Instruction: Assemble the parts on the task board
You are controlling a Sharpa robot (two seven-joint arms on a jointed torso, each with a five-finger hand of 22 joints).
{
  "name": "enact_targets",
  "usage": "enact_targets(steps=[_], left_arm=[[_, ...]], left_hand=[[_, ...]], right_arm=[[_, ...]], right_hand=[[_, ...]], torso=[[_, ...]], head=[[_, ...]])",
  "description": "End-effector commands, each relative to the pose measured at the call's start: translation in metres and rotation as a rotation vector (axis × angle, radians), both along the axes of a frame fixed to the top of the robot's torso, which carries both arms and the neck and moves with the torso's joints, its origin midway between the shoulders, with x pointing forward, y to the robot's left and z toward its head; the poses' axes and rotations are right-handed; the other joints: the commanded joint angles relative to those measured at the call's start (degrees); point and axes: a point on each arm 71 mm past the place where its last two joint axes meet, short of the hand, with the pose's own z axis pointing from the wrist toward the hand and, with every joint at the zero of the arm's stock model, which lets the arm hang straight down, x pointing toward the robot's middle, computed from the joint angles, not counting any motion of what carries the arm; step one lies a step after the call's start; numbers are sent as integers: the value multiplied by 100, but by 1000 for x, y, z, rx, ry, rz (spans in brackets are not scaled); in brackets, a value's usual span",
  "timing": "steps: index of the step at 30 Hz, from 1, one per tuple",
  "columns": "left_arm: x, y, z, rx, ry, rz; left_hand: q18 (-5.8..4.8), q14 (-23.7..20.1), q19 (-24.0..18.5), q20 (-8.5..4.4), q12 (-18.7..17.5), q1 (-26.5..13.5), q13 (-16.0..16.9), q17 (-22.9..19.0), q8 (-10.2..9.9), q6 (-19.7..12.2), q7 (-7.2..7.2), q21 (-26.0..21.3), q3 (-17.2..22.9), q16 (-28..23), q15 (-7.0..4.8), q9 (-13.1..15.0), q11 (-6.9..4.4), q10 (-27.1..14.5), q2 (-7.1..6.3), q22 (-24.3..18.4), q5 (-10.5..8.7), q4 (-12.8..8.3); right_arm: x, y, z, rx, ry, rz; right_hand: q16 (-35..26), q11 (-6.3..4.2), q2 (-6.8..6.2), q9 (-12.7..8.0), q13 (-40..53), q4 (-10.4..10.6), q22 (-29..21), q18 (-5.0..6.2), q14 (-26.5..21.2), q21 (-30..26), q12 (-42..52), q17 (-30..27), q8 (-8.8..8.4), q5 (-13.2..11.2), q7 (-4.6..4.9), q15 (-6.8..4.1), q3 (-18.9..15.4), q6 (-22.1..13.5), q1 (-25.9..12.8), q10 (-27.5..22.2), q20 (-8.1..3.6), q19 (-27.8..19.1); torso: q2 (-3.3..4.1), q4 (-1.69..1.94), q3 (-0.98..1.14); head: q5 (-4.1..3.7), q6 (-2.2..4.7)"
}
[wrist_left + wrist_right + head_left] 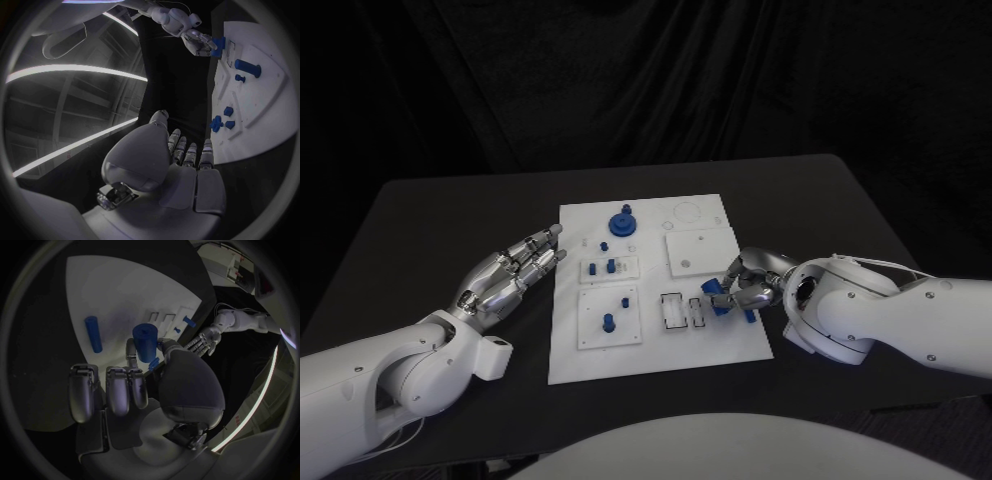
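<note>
One blue cylinder is being held in my right hand, pinched between the thumb and the fingers, and I am carrying it just over the right part of the task board, beside the two narrow slots. I judge that the step in hand is to seat this part in its place. To do it well, I am thinking I should keep the cylinder upright, bring it straight above the opening, and lower it slowly without letting go before it is sitting. If it is tilting, it may jam at the edge or push the board along the surface.

The board is a white plate lying in the middle of the dark surface, with several square insets. My left hand is held raised above the surface, to the left of the board, fingers stretched and holding nothing; it could steady the plate.

The held cylinder is short, smooth and round. A second blue rod, longer and thinner, is lying flat on the board near it. A blue round piece is standing at the far end, and small blue pegs are standing in the left insets.
</note>
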Motion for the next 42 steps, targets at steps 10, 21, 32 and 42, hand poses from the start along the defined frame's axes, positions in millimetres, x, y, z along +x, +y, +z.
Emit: enact_targets(steps=[10,21,32,42], left_arm=[[0,-4,4,-36,-47,0],[2,-5,3,-37,-42,-7],[3,-6,2,-38,-38,-13],[4,-6,1,-37,-36,-16]], left_hand=[[9,-2,-18,7,6,55,5,-5,23,17,31,-12,42,-38,48,6,36,-5,29,-19,26,-15],[-1,-2,-19,20,-10,50,2,-5,18,-8,26,-12,51,-38,71,3,29,-14,30,-18,2,-16],[-6,-2,-19,28,-24,48,0,-5,14,-28,24,-12,59,-38,83,0,28,-20,36,-18,-4,-16],[-12,-2,-20,39,-31,45,-1,-5,10,-48,24,-12,71,-38,101,-2,30,-27,46,-20,-11,-16]], right_arm=[[-2,19,0,219,169,-120],[-3,28,-12,197,221,-111],[-1,32,-16,190,224,-104],[0,34,-17,186,226,-99]], right_hand=[[-13,-23,410,248,1509,-328,1390,-45,541,-19,15,1193,162,-245,-20,-27,401,-108,84,606,-42,446],[-18,1,434,333,1509,-207,1380,-38,537,-42,15,1177,187,-607,8,-8,323,-200,-82,606,-25,433],[-20,57,486,336,1509,-81,1373,-33,535,-59,15,1163,124,-1292,71,39,182,-326,-222,606,15,425],[-31,114,511,273,1509,78,1363,-25,527,-87,15,1122,28,-1720,136,86,-47,-434,-407,606,59,411]], torso=[[6,18,-11],[9,30,-13],[33,21,-7],[13,9,-6]], head=[[85,-1],[209,-1],[264,-1],[303,-1]])
